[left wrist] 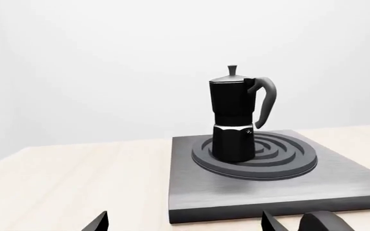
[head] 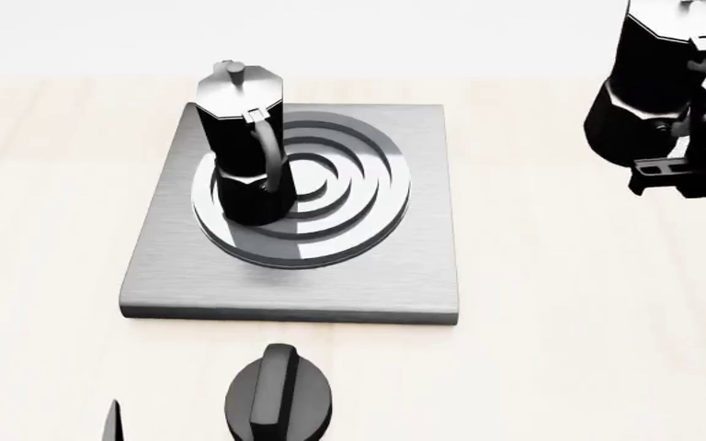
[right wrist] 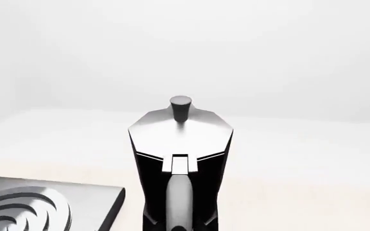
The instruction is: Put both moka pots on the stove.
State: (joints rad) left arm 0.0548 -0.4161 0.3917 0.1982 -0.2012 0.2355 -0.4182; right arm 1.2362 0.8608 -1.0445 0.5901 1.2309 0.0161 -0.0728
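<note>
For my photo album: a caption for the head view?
One moka pot on the stove; right gripper holds the second moka pot.

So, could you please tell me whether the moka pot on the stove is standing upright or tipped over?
Upright. The moka pot stands with its base flat on the stove burner rings, lid and knob on top, in both left wrist and head views.

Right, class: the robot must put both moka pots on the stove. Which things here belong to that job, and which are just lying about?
Belongs to the job:
- moka pot on the burner
- second moka pot, off the stove by the right tool
- stove

Just lying about:
- round black knob
- table
</note>
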